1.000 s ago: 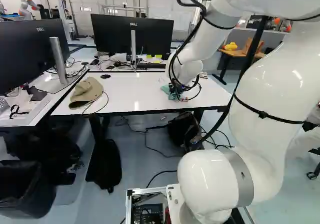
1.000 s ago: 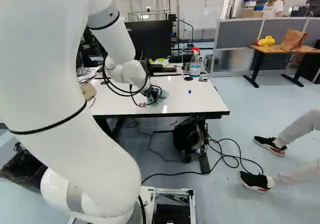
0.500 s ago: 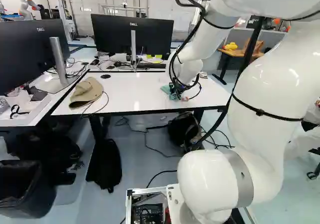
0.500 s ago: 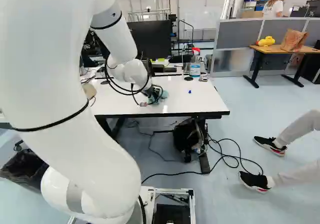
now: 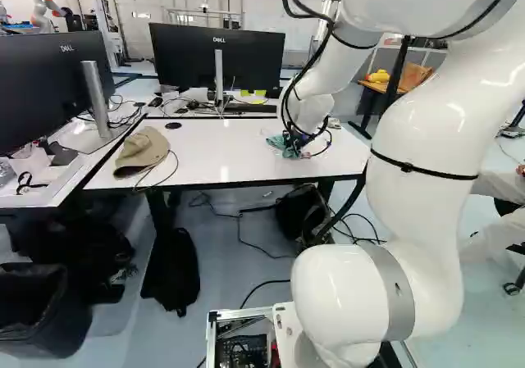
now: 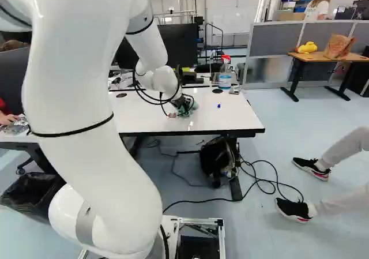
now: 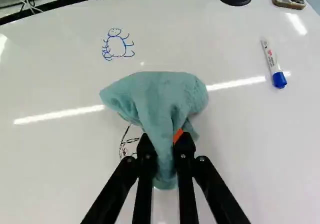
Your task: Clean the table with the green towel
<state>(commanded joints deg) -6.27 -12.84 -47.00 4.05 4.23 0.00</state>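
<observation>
White arm (image 5: 418,229) gleaming, black strap (image 5: 408,166) circling it at three o'clock in the left base view, black cables (image 5: 312,59) looping at one o'clock, black gripper (image 5: 300,141) showing small screws (image 7: 147,156), orange pad (image 7: 178,135)

One towel (image 7: 155,97), one marker (image 7: 271,59), one hat (image 5: 143,150).

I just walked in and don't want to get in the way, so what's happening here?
A white robot arm is wiping down, or about to wipe, the white table. Its gripper is shut on the green towel, bunched at the tabletop. A blue doodle lies ahead of the towel and some dark marks beside the gripper, so the table isn't clean yet.
</observation>
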